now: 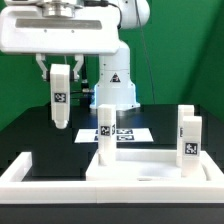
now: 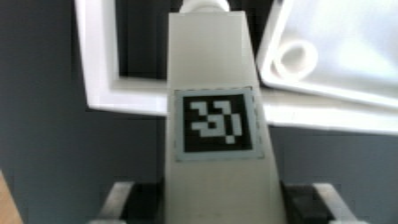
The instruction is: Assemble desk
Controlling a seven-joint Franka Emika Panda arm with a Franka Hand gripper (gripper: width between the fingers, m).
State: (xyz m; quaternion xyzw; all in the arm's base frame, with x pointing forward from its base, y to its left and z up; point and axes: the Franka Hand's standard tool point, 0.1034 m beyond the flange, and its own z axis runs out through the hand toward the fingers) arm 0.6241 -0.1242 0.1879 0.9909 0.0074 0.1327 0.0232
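Note:
My gripper hangs above the table at the exterior view's left, shut on a white square-section leg block with a black-and-white tag, held upright in the air. In the wrist view the leg block fills the middle between my two fingers, and my gripper clamps its near end. The flat white tabletop panel lies at the front. One leg stands upright at its left far corner and two more legs at its right side.
The low white U-shaped border wall runs along the left and front of the table. The marker board lies behind the tabletop. The robot base stands at the back. White parts lie blurred below the held leg in the wrist view.

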